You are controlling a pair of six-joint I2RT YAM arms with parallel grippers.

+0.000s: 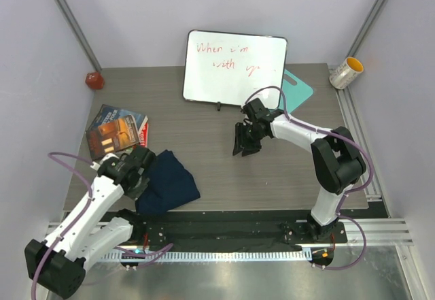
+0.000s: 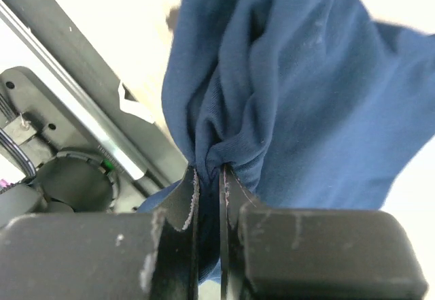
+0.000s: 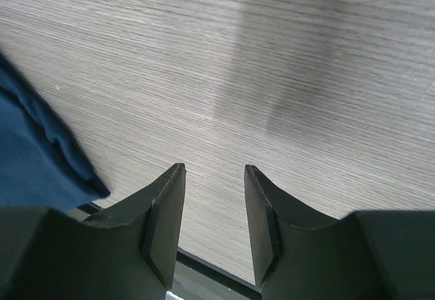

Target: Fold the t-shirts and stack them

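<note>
Now, with the left pincer (image 2: 209, 175) clamping the bunched shirt (image 1: 168, 181) at the bench's (image 1: 285, 177) near-left edge, carry it on leftward while the empty, parted right pincer (image 3: 214, 177) waits.

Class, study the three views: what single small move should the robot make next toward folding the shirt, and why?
Probably the left gripper, shut on the bunched t-shirt at the near left edge, should drag it left, away from the middle of the table, where the right gripper hovers open, holding nothing.

Navy t-shirt (image 1: 166, 183) — bunched, near-left table edge
</note>
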